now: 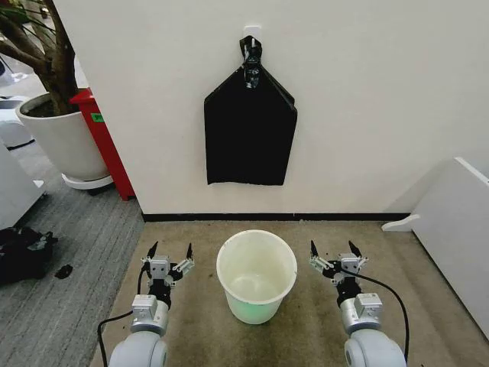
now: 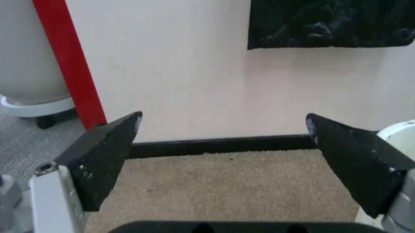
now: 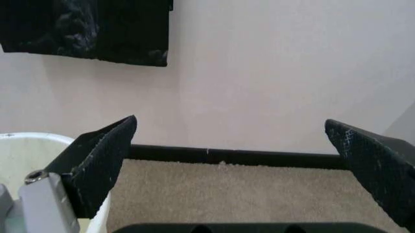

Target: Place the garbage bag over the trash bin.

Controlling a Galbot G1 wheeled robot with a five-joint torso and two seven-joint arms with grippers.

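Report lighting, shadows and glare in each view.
Head view: even, soft light; faint shadow beside the black bundle on the wall; the trash bin glows greenish at its base. Left wrist view: left gripper sharp, glossy highlights on the bundle. Right wrist view: right gripper open, wall evenly lit.

the trash bin stands on the carpet between both grippers; a bag hangs on the wall behind.
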